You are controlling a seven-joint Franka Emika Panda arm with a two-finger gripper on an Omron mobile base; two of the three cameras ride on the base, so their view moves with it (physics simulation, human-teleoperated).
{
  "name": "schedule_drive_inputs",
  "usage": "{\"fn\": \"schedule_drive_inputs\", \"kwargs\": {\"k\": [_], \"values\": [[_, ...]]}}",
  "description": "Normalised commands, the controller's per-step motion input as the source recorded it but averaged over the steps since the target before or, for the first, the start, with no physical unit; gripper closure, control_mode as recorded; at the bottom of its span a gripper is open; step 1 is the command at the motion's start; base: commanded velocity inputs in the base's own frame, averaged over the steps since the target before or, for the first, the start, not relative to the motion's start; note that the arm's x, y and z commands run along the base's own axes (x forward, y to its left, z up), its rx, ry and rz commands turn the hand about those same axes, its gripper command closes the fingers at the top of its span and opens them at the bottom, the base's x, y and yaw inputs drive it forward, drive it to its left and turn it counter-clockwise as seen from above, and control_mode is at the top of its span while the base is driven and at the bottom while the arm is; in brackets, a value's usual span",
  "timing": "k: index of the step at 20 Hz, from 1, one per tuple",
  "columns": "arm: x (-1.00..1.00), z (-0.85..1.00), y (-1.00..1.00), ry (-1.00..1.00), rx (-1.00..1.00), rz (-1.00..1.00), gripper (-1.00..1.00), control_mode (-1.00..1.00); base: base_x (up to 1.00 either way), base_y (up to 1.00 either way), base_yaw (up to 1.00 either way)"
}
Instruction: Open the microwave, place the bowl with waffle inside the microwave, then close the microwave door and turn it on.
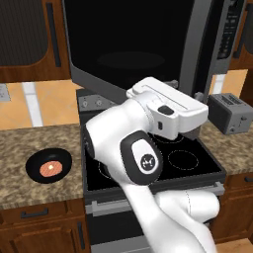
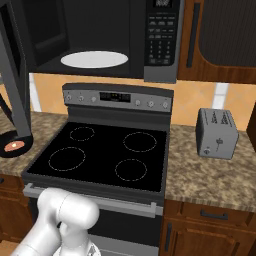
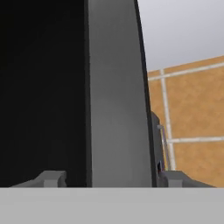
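- Microwave door (image 1: 123,44) swung wide open, hangs over stove (image 2: 100,155), blocks the way from bowl (image 1: 48,165) on left tabletop (image 1: 34,143) to oven mouth.
- Microwave (image 2: 95,40) cavity open; turntable (image 2: 94,59) bare.
- Claw (image 3: 107,177) fingertips straddle door edge.
- Toaster (image 2: 216,132) well apart, right.

Microwave door (image 3: 116,96) edge between fingertips (image 3: 52,178)

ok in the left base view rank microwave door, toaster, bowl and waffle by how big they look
1. microwave door
2. toaster and bowl, which look alike; the bowl is nearer the camera, so unranked
3. waffle
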Motion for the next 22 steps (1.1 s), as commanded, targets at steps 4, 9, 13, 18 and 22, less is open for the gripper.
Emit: {"fn": "schedule_drive_inputs", "kwargs": {"k": [4,9,13,18,22], "values": [[-0.32,0.12,-0.07,-0.14,0.02,-0.07,-1.00,-1.00,0.00,0.00,0.00],[-0.40,0.36,0.00,-0.04,0.04,-0.03,-1.00,-1.00,0.00,0.00,0.00],[-0.52,0.06,0.06,0.03,0.03,0.00,-1.00,-1.00,0.00,0.00,0.00],[-0.13,0.00,0.05,0.13,0.05,0.00,-1.00,-1.00,0.00,0.00,0.00],[0.07,0.00,0.04,0.24,0.10,0.00,-1.00,-1.00,0.00,0.00,0.00]]}}
